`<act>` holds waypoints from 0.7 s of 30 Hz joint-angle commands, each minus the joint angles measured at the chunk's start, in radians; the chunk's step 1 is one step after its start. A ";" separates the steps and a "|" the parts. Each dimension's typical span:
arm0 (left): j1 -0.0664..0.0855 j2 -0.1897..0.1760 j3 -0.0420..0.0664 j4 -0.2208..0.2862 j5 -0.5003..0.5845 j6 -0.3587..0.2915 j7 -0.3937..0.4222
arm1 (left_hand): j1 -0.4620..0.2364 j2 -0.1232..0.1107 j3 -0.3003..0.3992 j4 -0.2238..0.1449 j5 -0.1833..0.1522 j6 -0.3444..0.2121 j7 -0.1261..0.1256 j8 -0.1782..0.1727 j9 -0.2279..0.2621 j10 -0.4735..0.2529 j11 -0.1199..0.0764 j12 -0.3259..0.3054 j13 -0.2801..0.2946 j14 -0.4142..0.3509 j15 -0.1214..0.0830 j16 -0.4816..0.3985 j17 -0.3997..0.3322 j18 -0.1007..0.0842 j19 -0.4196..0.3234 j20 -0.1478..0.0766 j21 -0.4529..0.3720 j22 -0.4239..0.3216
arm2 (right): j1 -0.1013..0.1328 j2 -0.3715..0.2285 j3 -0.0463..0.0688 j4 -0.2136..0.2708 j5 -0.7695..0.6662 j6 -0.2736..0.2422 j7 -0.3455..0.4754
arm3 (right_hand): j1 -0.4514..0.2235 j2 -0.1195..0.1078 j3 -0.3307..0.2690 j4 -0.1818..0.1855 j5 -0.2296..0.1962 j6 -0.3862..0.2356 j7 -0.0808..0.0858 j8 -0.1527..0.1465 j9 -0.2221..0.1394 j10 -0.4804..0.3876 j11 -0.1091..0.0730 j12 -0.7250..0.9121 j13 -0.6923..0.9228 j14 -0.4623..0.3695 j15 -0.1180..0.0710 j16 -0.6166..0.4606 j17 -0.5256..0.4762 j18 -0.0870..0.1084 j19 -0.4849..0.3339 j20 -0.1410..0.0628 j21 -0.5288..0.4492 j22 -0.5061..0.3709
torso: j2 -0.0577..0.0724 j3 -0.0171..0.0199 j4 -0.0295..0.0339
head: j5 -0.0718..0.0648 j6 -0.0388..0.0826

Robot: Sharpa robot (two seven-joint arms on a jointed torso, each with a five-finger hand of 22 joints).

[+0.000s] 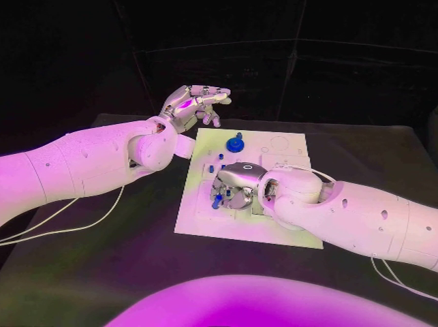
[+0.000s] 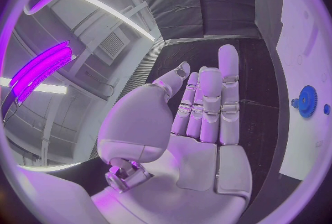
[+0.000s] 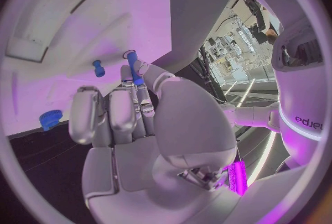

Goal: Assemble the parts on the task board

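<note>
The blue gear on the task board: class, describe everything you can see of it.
The blue gear is a small toothed wheel, plastic by its look, with a raised knob at its centre. It sits on the white task board, toward the board's far edge, and only the board touches it. The left hand hovers beyond that edge, off the board and apart from the gear. In the left wrist view the gear has a smaller blue piece just beside it.

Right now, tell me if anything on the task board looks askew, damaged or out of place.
Nothing stands out. The task board lies flat on the black table, the blue gear sits on it near its far edge, and the right hand works over small blue parts at mid-board. The left hand hovers beyond the board.
</note>
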 commanded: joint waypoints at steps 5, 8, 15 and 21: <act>0.002 0.001 0.001 -0.001 0.003 0.014 0.002 | 0.010 0.003 -0.002 -0.001 0.004 -0.003 0.007 0.004 -0.001 -0.009 0.000 0.007 0.000 -0.008 0.002 -0.006 -0.001 0.006 -0.004 0.000 -0.007 -0.001 | 0.001 0.005 -0.001 -0.003 -0.025 0.050 -0.013 | -0.007 -0.003 0.003 0.002 0.007 0.002 0.005 0.001 0.002 0.001 0.005 -0.004 -0.001 0.021 0.005 -0.002 -0.002 -0.008 -0.002 0.002 -0.002 0.014 | -0.001 -0.0004 0.0005 | 0.000 -0.002; 0.002 0.001 0.001 -0.001 0.003 0.014 0.002 | 0.010 0.003 -0.002 -0.001 0.004 -0.003 0.007 0.004 -0.001 -0.009 0.000 0.007 0.000 -0.008 0.002 -0.006 -0.001 0.006 -0.004 0.000 -0.007 -0.001 | 0.001 0.005 -0.002 -0.004 -0.043 0.045 -0.023 | -0.007 -0.003 0.003 0.002 0.007 0.002 0.005 0.001 0.002 0.001 0.005 -0.004 -0.001 0.021 0.005 -0.002 -0.002 -0.008 -0.002 0.002 -0.002 0.014 | 0.000 0.0002 0.0002 | 0.000 -0.002; 0.002 0.002 0.001 -0.002 0.003 0.014 0.002 | 0.010 0.003 -0.002 -0.001 0.004 -0.003 0.007 0.004 -0.001 -0.009 0.000 0.007 0.000 -0.008 0.002 -0.006 -0.001 0.006 -0.004 0.000 -0.007 -0.001 | 0.000 0.007 -0.002 -0.003 -0.083 0.029 -0.045 | -0.009 -0.003 0.003 0.003 0.008 0.003 0.005 0.001 0.002 0.002 0.005 -0.005 -0.001 0.020 0.005 -0.004 -0.004 -0.008 -0.002 0.002 -0.002 0.014 | 0.000 -0.0005 0.0003 | -0.001 -0.002; 0.002 0.002 0.001 -0.002 0.003 0.014 0.001 | 0.010 0.003 -0.002 -0.001 0.004 -0.003 0.007 0.004 -0.001 -0.009 0.000 0.007 0.000 -0.008 0.002 -0.006 -0.001 0.006 -0.004 0.000 -0.007 -0.001 | -0.001 0.017 -0.003 -0.004 -0.112 0.035 -0.058 | -0.011 -0.007 0.002 0.002 0.009 0.001 0.004 0.000 0.001 0.001 0.005 -0.007 -0.001 0.020 0.005 -0.003 -0.004 -0.007 -0.003 0.002 -0.003 0.013 | 0.000 -0.0006 0.0009 | 0.000 -0.002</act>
